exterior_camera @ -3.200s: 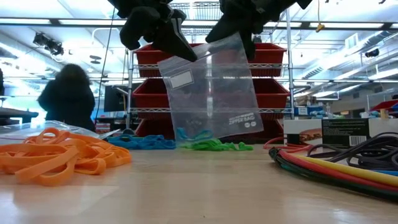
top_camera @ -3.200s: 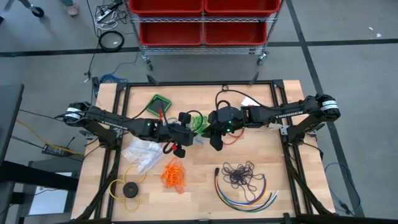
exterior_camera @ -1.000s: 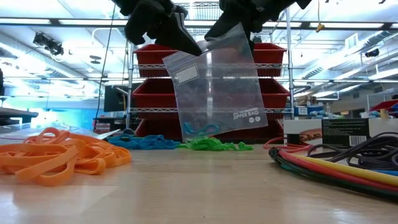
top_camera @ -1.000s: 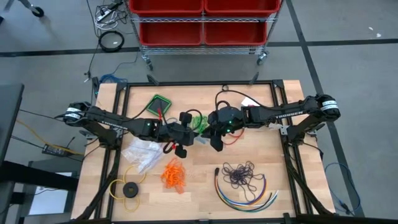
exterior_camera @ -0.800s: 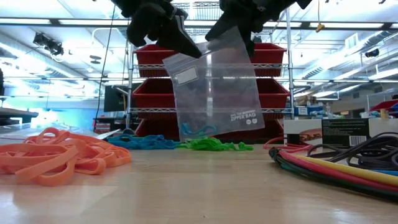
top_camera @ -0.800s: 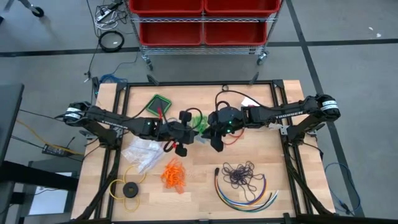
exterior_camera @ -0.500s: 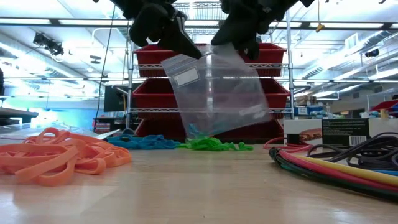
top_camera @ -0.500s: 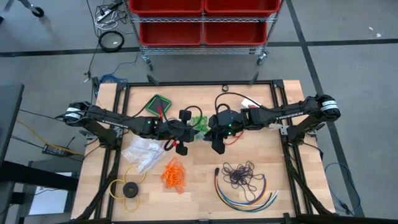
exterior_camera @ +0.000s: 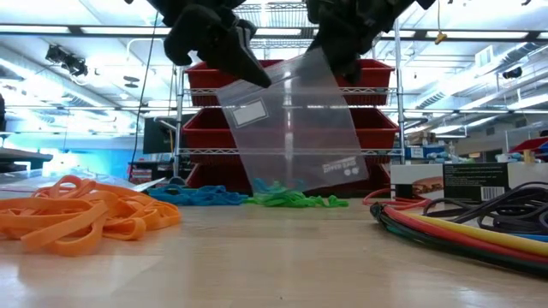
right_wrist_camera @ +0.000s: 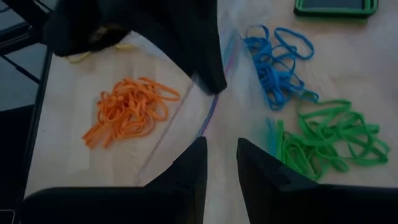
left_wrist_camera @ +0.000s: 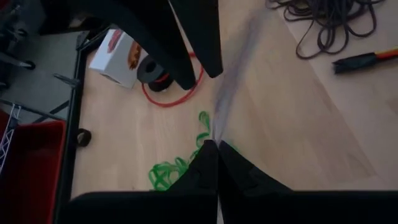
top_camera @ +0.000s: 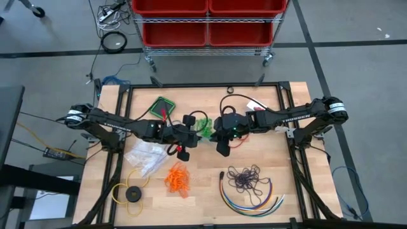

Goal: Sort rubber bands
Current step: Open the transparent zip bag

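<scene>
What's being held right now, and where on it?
A clear zipper bag, held above the table: left gripper pinches its top edge.

The clear zipper bag [exterior_camera: 291,128] now hangs more tilted than before, with its lower corner swung toward the right. The few blue rubber bands [exterior_camera: 272,184] inside have slid along its bottom edge. The right gripper [exterior_camera: 342,53] has shifted slightly at the bag's top.

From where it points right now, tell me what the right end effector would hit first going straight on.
Probably the clear zipper bag held by the left end effector: the right end effector faces straight into it. Beyond lies bare table between the orange bands and green bands; depth is unclear.
</scene>
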Robot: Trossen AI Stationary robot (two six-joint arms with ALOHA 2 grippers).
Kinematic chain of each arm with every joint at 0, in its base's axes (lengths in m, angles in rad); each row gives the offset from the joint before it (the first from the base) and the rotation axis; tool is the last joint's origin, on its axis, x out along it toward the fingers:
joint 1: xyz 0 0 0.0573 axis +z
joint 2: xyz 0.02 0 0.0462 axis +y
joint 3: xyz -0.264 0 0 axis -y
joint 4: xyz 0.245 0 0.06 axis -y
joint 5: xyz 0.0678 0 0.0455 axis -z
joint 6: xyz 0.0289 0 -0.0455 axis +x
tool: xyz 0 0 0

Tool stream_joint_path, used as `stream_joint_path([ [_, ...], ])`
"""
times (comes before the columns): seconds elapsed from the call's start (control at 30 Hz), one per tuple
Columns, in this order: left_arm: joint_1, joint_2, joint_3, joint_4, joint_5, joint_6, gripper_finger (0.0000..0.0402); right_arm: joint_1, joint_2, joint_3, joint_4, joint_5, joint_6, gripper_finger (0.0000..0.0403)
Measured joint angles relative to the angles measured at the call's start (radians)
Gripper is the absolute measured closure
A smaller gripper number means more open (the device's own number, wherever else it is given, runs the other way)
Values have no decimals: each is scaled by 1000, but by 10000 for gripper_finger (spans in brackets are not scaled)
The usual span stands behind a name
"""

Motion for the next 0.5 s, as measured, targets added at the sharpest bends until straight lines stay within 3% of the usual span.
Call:
stream_joint_path([
  [0.23,1,0,0,-17,21,-10,401,29,0,25,12,60,-61,325],
  [0.5,1,0,0,17,24,-27,401,34,0,48,-28,50,-75,320],
])
